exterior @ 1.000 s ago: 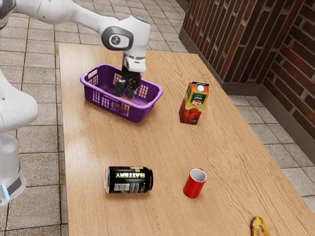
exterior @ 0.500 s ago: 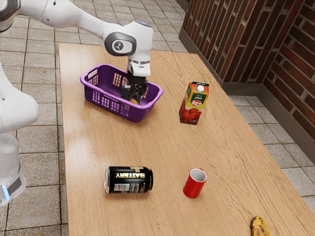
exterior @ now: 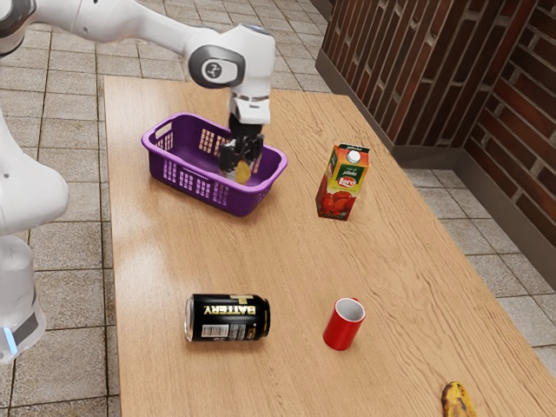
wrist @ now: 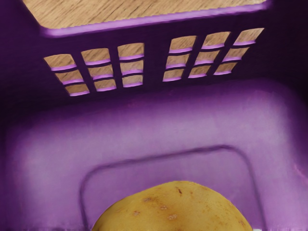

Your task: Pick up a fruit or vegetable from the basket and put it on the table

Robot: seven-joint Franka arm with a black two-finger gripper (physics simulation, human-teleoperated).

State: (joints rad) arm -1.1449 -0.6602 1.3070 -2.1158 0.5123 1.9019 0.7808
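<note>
My gripper (exterior: 237, 165) is inside the purple basket (exterior: 200, 187), toward the end nearer the juice carton, shut on a yellow-brown potato (exterior: 243, 172). The potato shows at the fingertips, partly covered by the black fingers, and looks lifted off the basket floor. From the wrist camera, the speckled potato (wrist: 175, 209) looms large just under the hand, over the purple floor of the basket (wrist: 159, 127). Part of the basket's inside is hidden by its near wall and the gripper.
A juice carton (exterior: 342, 182) stands beside the basket, toward the exterior view's right. Nearer the camera are a black can (exterior: 228, 318) lying on its side, a red mug (exterior: 344, 324) and a banana (exterior: 457, 401) on the wooden table (exterior: 287, 252).
My hand has shifted toward the exterior view's right, then risen a little. The potato, mostly hidden earlier, has come up with the fingers.
</note>
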